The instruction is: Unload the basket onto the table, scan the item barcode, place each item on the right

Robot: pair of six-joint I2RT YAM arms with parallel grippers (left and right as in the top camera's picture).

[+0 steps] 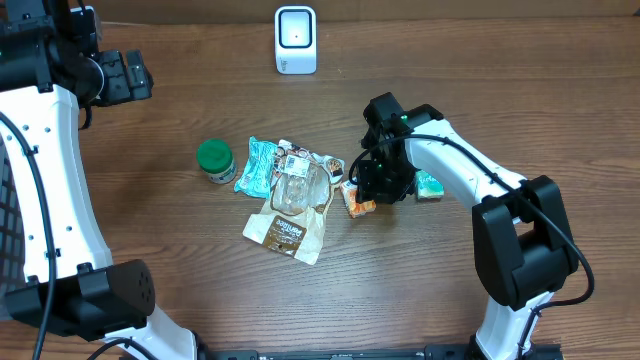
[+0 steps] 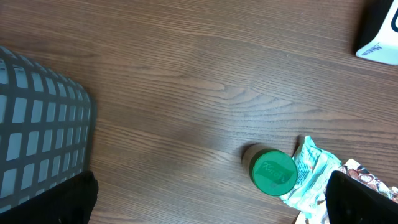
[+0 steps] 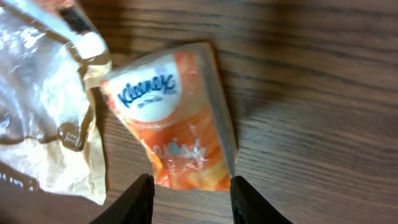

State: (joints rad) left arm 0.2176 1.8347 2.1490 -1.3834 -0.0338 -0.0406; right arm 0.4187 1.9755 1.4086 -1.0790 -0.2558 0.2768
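At the far left of the table [image 1: 200, 80], toward 10 o'clock from its middle, the left gripper [image 1: 128, 76] hangs released. Its dark fingers [image 2: 364, 198] are spread wide with nothing held between them, and a grey mesh basket [image 2: 37, 118] fills the 9 o'clock side of its wrist view. Next comes a small jar [image 1: 215, 161], standing upright, whose green lid carries raised lettering too faint to read. Just beside the jar at its 3 o'clock lies a crinkled teal wrapper [image 1: 258, 166] with unreadable print. Against that wrapper lies a clear-and-brown pouch [image 1: 289, 211] with a small white label near its 12 o'clock end, the wording too small to make out. At 12 o'clock from the pouch, well apart near the far edge, stands the white scanner [image 1: 295, 40]; its corner in the left wrist view shows blue lettering cut off by the frame. The item, an orange tissue pack [image 3: 180, 118], lies flat on the wood just at 3 o'clock of the pouch. "Kleenex" faces up in blue script on a white oval, with a smaller illegible line beneath it. The right gripper [image 3: 191, 200] straddles the pack's 6 o'clock end in its wrist view, one finger at each long edge; whether the pincer squeezes the pack or merely brackets it cannot be told. At 3 o'clock of that gripper a second teal packet [image 1: 431, 187] peeks out.
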